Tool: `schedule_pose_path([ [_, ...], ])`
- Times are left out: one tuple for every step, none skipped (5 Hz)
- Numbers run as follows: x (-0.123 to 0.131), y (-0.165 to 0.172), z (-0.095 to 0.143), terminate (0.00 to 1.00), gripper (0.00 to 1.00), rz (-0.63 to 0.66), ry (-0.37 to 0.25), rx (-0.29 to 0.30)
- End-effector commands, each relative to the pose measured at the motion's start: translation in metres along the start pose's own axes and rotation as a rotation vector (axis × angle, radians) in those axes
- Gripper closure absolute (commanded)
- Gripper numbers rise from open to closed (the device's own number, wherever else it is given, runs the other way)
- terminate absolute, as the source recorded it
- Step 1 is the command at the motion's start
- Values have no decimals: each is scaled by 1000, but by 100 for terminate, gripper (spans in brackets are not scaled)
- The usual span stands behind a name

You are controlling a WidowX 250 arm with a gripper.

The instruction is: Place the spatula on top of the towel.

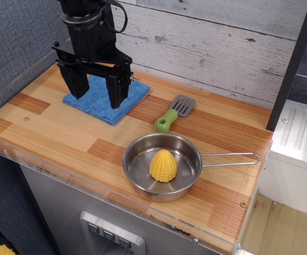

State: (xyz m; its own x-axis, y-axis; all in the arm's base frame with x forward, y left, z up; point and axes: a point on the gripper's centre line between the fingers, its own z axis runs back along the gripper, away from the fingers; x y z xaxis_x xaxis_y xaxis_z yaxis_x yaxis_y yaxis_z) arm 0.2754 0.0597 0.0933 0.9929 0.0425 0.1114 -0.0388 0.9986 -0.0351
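The spatula (173, 113) lies flat on the wooden counter, its lime-green handle toward the front and its grey slotted blade toward the back wall. The blue towel (104, 96) lies folded at the back left of the counter. My gripper (97, 90) hangs over the towel, its two black fingers spread wide apart and empty. It partly hides the towel's back edge. The spatula is well to the right of the gripper, apart from the towel.
A steel pan (138, 155) with a long wire handle (233, 156) sits at the front right and holds a yellow toy corn (163, 166). A grey plank wall runs along the back. The counter's edges drop off at front and right.
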Motion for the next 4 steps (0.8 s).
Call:
schedule_pose_path([
  [0, 0, 0, 0, 0, 0, 0, 0],
  [16, -17, -16, 0, 0, 2, -8, -19],
  [32, -35, -37, 0, 0, -25, -12, 0],
  [51, -49, -56, 0, 0, -46, -42, 12],
])
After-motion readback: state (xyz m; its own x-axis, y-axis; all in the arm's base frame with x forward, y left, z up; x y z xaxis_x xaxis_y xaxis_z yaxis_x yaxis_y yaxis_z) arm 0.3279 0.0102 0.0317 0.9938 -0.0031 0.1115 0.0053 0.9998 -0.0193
